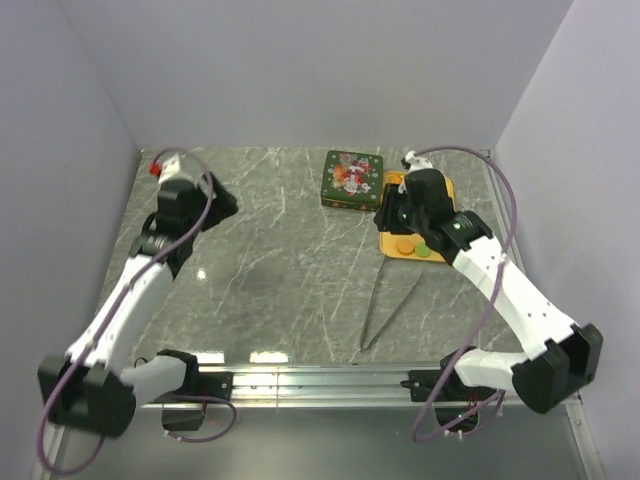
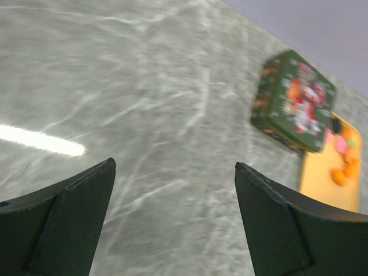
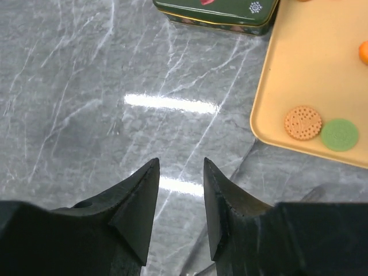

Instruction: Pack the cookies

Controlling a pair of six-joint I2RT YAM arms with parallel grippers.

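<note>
The cookies lie on an orange tray [image 1: 440, 188] at the back right. An orange cookie [image 1: 404, 245] and a green cookie [image 1: 423, 250] sit at its near edge. In the right wrist view the orange cookie [image 3: 303, 122] and green cookie [image 3: 339, 134] lie on the tray [image 3: 305, 63]. In the left wrist view orange cookies [image 2: 345, 168] and a pink one [image 2: 340, 144] show on the tray [image 2: 322, 184]. A closed green decorated tin [image 1: 351, 179] stands left of the tray. My right gripper [image 3: 181, 163] is partly open and empty over the table left of the tray. My left gripper [image 2: 175, 167] is wide open and empty, far left.
Metal tweezers [image 1: 390, 305] lie on the marble table in front of the tray. The tin also shows in the left wrist view [image 2: 294, 100] and the right wrist view [image 3: 218, 12]. White walls enclose the table on three sides.
</note>
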